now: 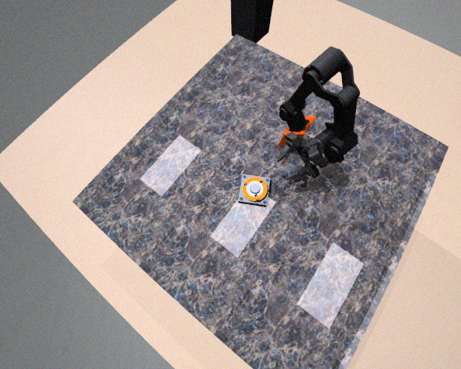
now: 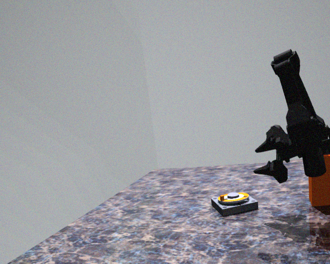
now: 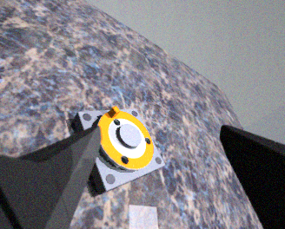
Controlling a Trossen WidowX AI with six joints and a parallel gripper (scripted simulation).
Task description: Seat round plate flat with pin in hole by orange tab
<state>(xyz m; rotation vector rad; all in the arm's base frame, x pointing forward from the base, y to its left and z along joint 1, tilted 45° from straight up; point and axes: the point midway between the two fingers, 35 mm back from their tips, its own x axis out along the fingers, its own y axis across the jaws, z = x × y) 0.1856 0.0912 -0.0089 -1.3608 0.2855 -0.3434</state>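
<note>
The round orange and white plate (image 1: 245, 191) (image 2: 243, 196) (image 3: 136, 162) sits around the grey post (image 1: 255, 187) (image 2: 233, 195) (image 3: 130, 135) on the square grey base (image 1: 251, 202) (image 2: 236, 209) (image 3: 119, 179). It looks slightly tilted, with a dark gap under part of its rim. Its orange tab (image 2: 222, 197) (image 3: 114, 111) is at the upper left rim in the wrist view, with one dark hole beside it. Two more holes show. The pin is hidden. My gripper (image 1: 285, 168) (image 2: 254, 161) (image 3: 160, 132) is open and empty, above the table and away from the plate.
An orange block (image 2: 319, 189) stands beside the arm. Pale rectangles (image 1: 170, 165) (image 1: 244, 228) (image 1: 330, 284) lie on the dark marbled table top, the middle one reaching the base. A black column (image 1: 251, 19) stands at the table's far corner.
</note>
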